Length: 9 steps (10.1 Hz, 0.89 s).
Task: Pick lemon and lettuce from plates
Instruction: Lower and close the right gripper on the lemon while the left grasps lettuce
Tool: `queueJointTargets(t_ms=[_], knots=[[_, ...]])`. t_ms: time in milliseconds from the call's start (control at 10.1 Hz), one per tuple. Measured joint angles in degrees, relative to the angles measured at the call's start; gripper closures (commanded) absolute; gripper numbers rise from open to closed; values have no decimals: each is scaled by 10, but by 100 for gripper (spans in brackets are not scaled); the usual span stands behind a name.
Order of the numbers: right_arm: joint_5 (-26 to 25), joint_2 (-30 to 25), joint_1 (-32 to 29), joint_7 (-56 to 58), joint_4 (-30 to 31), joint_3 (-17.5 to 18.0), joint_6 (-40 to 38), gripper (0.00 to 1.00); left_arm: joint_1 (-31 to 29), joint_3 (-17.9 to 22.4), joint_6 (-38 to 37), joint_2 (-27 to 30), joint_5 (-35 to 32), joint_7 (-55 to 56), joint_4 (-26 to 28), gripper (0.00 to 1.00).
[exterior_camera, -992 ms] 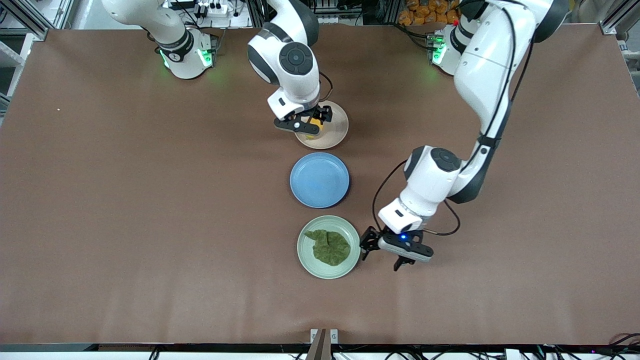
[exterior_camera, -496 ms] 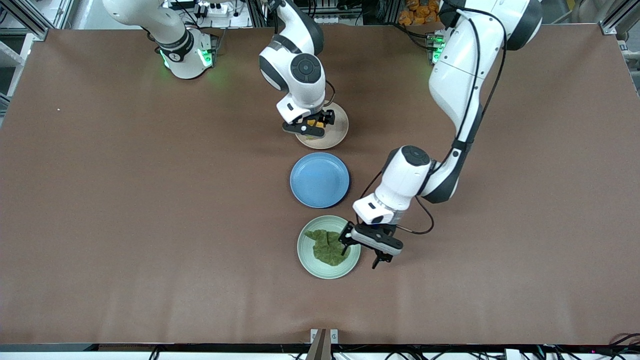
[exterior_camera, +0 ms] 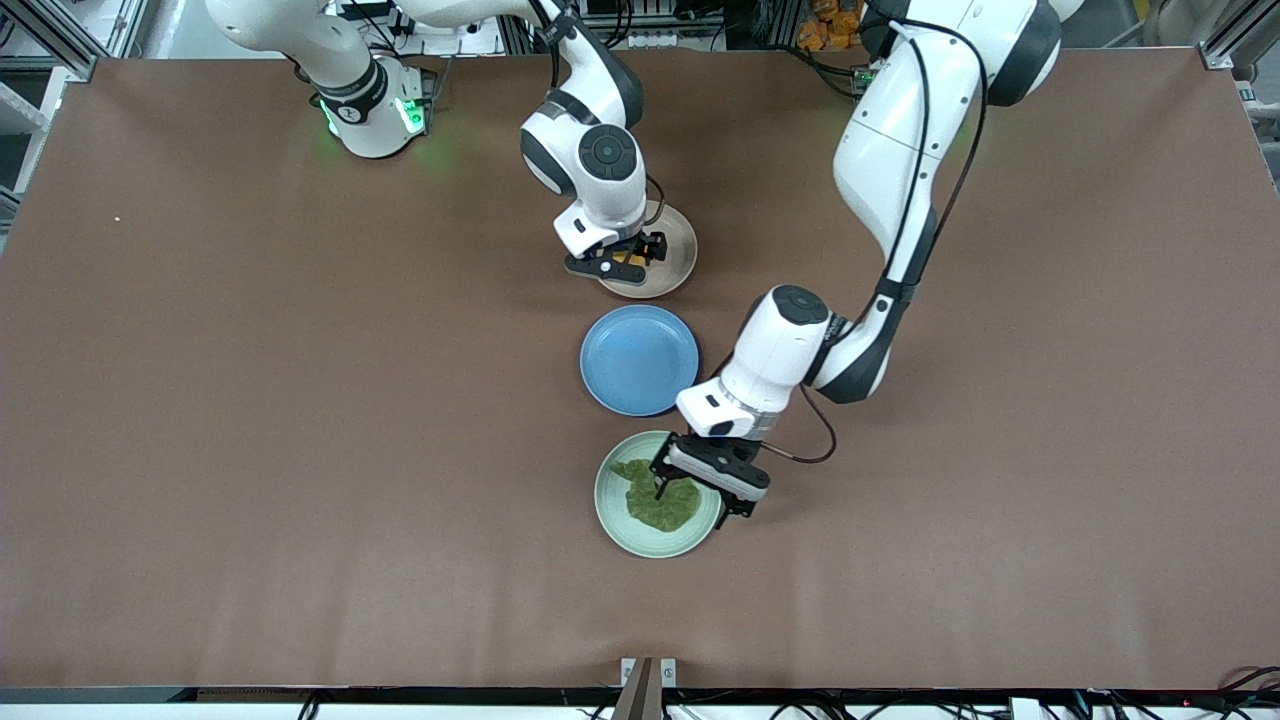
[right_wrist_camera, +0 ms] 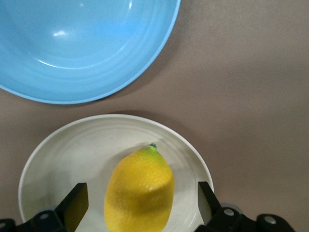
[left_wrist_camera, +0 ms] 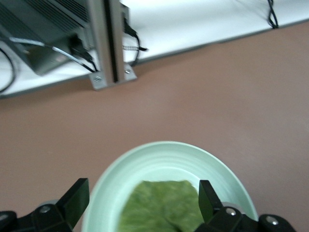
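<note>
Neither item has been lifted yet, so both picks are still to do. The lemon (right_wrist_camera: 139,189) lies on the beige-pink plate (exterior_camera: 672,268), the plate nearest the robots' bases. The right end effector (exterior_camera: 622,262) sits low over it with its fingers spread; in the right wrist view the two fingertips (right_wrist_camera: 73,205) stand on either side of the fruit with gaps showing, so it holds nothing. The lettuce (exterior_camera: 655,495) lies flat in the mint green plate (exterior_camera: 612,510), the plate nearest the front camera. The left end effector (exterior_camera: 705,482) hangs over the side of that plate toward the left arm's end of the surface, fingers wide apart and empty, with the leaf (left_wrist_camera: 161,207) between them in the left wrist view. An empty blue plate (exterior_camera: 638,360) sits between the two on the brown surface (exterior_camera: 250,450). Judging by this, the right arm is about placed for a grasp, while the left must still come down to the lettuce; closing and lifting remain for each
</note>
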<state>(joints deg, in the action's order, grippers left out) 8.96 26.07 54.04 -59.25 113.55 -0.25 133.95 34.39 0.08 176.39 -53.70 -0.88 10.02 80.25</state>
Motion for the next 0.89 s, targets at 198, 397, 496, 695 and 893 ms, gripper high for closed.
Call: queueJointTargets(t_ms=[198,397,496,695,893], knots=[[0,3,2,0,1,0,3,0,9,1,0,-24,0,1,-3,0],[0,7,9,-1,1,0,10,0,10,1,0,-35,0,1,-6,0],[1,11,11,-2,2,0,17,0,12,1,0,-35,0,1,-7,0],[1,18,12,-4,2,0,23,13,15,0,-22,-35,0,1,-8,0],[1,22,13,-4,2,0,31,45,25,0,-33,-36,0,1,-8,0]])
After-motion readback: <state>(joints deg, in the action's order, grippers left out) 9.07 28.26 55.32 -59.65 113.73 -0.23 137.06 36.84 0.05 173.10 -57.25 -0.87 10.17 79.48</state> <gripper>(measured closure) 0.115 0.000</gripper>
